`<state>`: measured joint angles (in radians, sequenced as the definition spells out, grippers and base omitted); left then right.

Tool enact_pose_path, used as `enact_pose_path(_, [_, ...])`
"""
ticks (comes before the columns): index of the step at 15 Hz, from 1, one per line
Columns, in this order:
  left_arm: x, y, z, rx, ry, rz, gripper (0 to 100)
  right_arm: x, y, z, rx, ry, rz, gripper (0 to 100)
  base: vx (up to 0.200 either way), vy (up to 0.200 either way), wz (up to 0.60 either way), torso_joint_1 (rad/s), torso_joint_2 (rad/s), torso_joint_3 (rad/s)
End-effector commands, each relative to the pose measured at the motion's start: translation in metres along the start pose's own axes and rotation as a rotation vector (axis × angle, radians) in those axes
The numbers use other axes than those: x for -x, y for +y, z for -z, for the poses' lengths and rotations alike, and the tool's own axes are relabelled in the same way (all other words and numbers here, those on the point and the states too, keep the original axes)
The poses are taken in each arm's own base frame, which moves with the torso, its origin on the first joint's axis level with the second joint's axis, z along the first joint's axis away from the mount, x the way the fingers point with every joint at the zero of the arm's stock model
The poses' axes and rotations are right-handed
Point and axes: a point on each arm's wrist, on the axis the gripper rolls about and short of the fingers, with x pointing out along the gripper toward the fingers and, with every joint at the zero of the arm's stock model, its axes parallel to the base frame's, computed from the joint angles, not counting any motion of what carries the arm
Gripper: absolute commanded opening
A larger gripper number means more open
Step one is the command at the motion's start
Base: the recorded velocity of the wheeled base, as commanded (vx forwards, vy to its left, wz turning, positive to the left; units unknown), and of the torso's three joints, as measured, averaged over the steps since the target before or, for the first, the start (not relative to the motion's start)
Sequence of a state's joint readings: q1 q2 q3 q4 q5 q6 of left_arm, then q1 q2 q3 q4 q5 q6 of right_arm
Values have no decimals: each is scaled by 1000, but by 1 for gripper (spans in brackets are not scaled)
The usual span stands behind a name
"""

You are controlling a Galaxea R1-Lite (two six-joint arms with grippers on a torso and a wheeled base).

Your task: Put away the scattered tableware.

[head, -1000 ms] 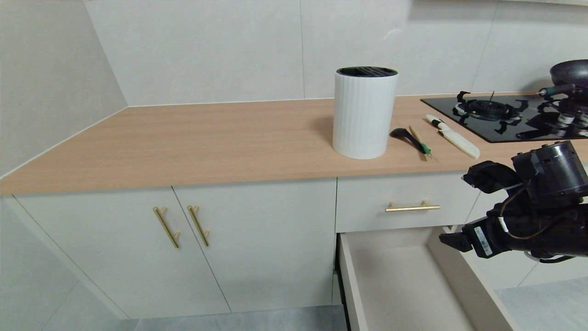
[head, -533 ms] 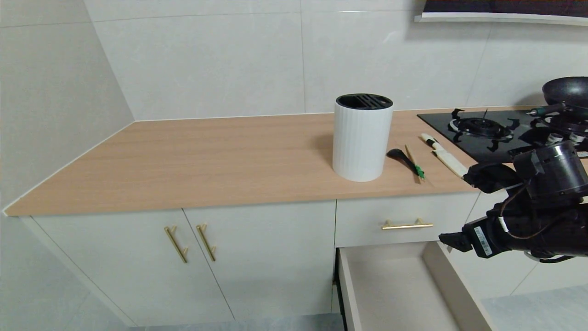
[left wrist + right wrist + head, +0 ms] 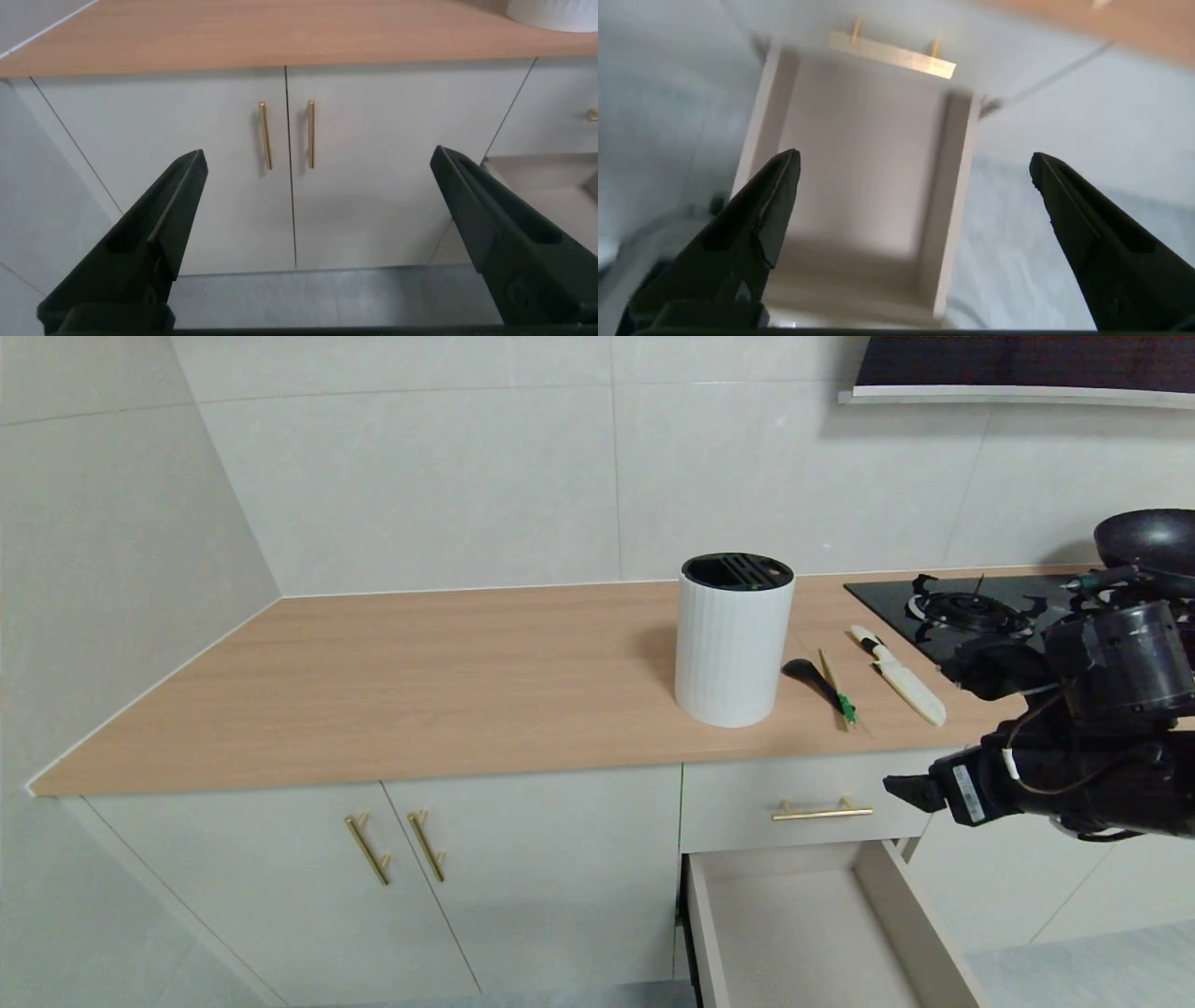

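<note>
1. Tableware point(image 3: 834, 683) lies loose on the wooden bench point(image 3: 420, 691), between a white holder and a gas hob, toward the right end.
2. The left end effector point(image 3: 313, 252) faces the double cupboard doors point(image 3: 290, 159) under the bench, its two dark fingers point(image 3: 140, 252) set wide apart with nothing between them.
3. Slim gold handles point(image 3: 397, 847) sit side by side where the two cupboard doors meet.
4. A ribbed white holder point(image 3: 733, 649) with a slotted black top stands upright on the bench, above the drawers.
5. Just right of the holder lies a black ladle point(image 3: 805, 670), its bowl nearest the holder. A pair of chopsticks point(image 3: 829, 670) with a green band lies just beside it.
6. A cream-coloured knife point(image 3: 898, 675) lies a little farther right, apart from the chopsticks and near the hob.
7. Below the bench, a closed drawer with a gold handle point(image 3: 822, 810) sits over an open drawer point(image 3: 910, 933), which is pulled out.
8. The right end effector point(image 3: 924, 729) hangs at the bench front over the open drawer point(image 3: 868, 168), fingers spread and gripping nothing.
9. A black gas hob point(image 3: 971, 611) fills the far right of the bench, with a dark pan point(image 3: 1148, 537) on its far burner.
</note>
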<state>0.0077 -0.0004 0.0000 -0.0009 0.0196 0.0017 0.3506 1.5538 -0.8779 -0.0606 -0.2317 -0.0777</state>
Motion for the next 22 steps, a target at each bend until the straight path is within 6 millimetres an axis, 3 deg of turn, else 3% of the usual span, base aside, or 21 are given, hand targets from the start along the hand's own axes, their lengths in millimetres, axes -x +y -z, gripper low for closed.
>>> enact_pose_path(1, [0, 0, 0, 0, 0, 0, 100, -25, -8, -27, -56, -39, 41, 100, 0, 0, 0, 0, 0, 0])
enact_pose_path(3, [0, 0, 0, 0, 0, 0, 100, -43, -14, -55, -125, -47, 57, 100, 0, 0, 0, 0, 0, 0])
enact_pose_path(6, [0, 0, 0, 0, 0, 0, 100, -73, -15, -92, -363, 44, 63, 100, 0, 0, 0, 0, 0, 0])
enact_pose_path(7, [0, 0, 0, 0, 0, 0, 100, -73, -15, -92, -363, 44, 63, 100, 0, 0, 0, 0, 0, 0])
enact_pose_path(8, [0, 0, 0, 0, 0, 0, 100, -99, -10, -89, -448, 124, 90, 100, 0, 0, 0, 0, 0, 0])
enact_pose_path(15, [0, 0, 0, 0, 0, -2, 100, -144, -2, -79, -492, 160, 133, 100, 0, 0, 0, 0, 0, 0])
enact_pose_path(22, [0, 0, 0, 0, 0, 0, 100, -170, -8, -72, -501, 131, 190, 100, 0, 0, 0, 0, 0, 0])
